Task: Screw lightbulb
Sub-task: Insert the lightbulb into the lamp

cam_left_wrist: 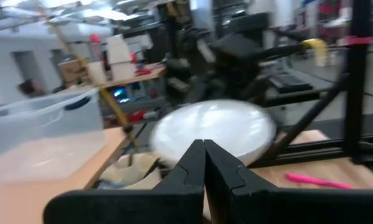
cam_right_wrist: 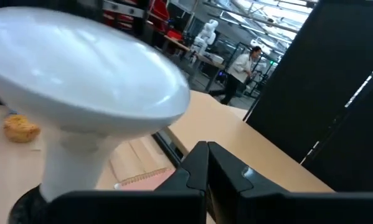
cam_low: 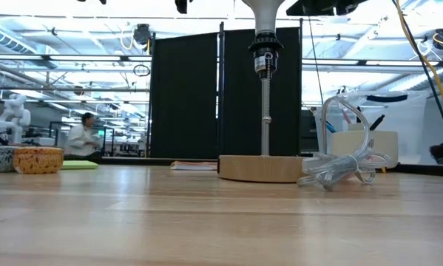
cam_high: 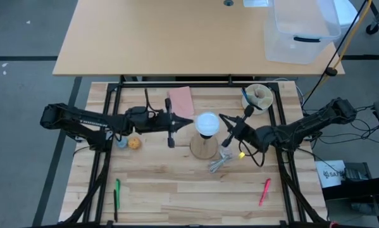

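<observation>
Bulb (cam_high: 206, 123) sits atop the lamp stand (cam_high: 204, 147). Left pincer (cam_high: 190, 121) and right pincer (cam_high: 222, 118) flank it, both pressed together, holding nothing.

You get even, bright overhead light on the worktop (cam_high: 176, 183) from above, with only soft, short shadows under the arms. At table height, the near planks go soft and out of focus, and rows of ceiling lights glare white across the room behind the dark screen (cam_low: 184, 96). On the left wrist, you see heavy motion blur: the lightbulb (cam_left_wrist: 211, 132) smears into a pale glowing oval and the background streaks. On the right wrist, its dome (cam_right_wrist: 80, 68) is blurred too, washed nearly white by glare, while the far room stays fairly crisp.
</observation>
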Controlling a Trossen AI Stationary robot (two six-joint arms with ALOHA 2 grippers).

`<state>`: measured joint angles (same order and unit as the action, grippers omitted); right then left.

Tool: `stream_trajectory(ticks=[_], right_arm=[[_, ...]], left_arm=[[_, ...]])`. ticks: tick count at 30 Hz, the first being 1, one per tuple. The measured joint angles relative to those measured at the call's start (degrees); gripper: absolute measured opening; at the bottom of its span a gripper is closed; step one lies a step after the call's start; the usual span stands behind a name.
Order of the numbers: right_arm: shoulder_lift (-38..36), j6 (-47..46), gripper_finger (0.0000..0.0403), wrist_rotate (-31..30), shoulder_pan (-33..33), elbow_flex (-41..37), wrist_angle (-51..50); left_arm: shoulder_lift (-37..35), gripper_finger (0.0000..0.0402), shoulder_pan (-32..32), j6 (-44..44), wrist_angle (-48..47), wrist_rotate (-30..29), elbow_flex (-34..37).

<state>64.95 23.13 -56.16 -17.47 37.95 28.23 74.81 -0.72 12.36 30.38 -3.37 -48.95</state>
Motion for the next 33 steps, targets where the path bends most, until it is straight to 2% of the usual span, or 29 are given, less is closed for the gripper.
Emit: stream_trajectory(ticks=[12,18,33], right_arm=[[0.0,1.8,0.0,8.4,3.1,0.0,4.7],[0.0,1.5,0.0,9.3,3.3,0.0,5.1],[-0.1,0.5,0.0,9.3,2.8,0.0,5.1]], left_arm=[[1.9,0.0,-2.4,0.0,1.2,4.8,0.0],[4.6,0.0,-1.9,-0.1,3.5,5.5,0.0],[4.6,0.0,1.0,-1.6,3.2,6.2,0.0]])
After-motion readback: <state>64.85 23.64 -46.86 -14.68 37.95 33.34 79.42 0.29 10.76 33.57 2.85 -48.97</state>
